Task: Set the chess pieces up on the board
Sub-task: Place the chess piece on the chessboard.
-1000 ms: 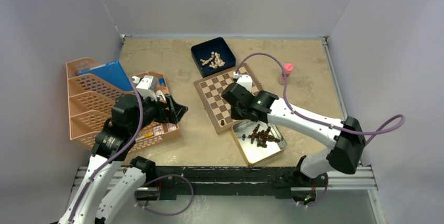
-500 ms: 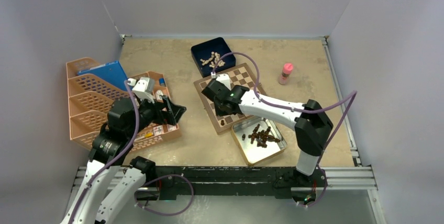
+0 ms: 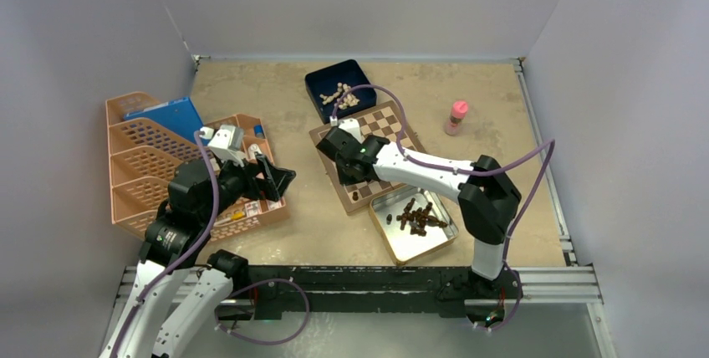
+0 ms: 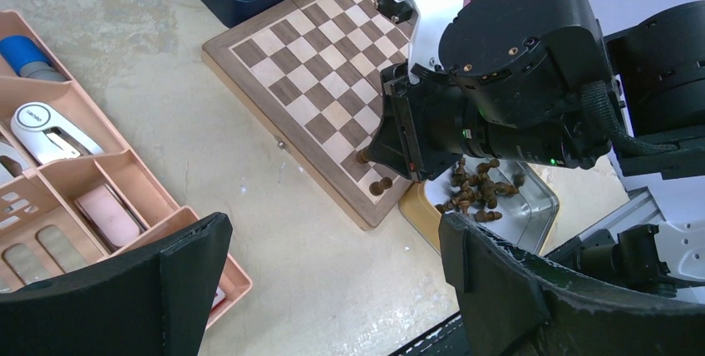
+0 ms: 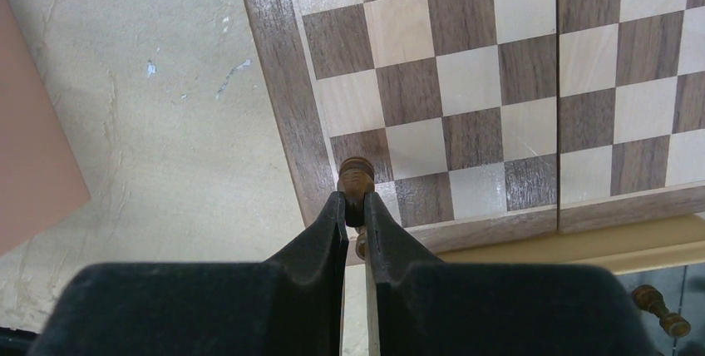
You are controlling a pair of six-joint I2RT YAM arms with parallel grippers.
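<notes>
- The step in hand is placing. The chessboard [image 3: 380, 124] lies mid-table, turned a little askew, and nearly all its squares are bare, so I judge the set-up barely begun.
- My right gripper [image 5: 356, 202] is pinched tight on a dark brown chessman [image 5: 356, 175]. Its head sits up between my fingertips, over a dark square near the board's 6 o'clock corner. I cannot tell whether its foot touches the wood.
- One standing dark piece [image 3: 354, 196] is already on that near edge, just beside my fingers.
- The next move, as I judge it:
  - lower until the base sits flat;
  - part the fingers only slightly, so the neighbour is not knocked;
  - lift straight up;
  - swing to 5 o'clock for another from the heap of dark chessmen [image 3: 415, 216] in the silver tin [image 3: 401, 249], just beside the board.
- My left gripper [image 4: 332, 231] hangs spread wide at 9 o'clock and holds nothing.
- Plain pale walls [image 3: 376, 7] close in three sides.
- The table [image 3: 251, 90] is mottled tan and looks flat and matte.
- A peach slotted desk organiser [image 3: 138, 166] sits at 9 o'clock, below my left gripper.
- A dark blue box [image 3: 322, 82] of pale chessmen [image 3: 341, 94] sits at the board's 11 o'clock.
- A pink-capped bottle [image 3: 457, 117] stands at 2 o'clock, well apart from everything else.
</notes>
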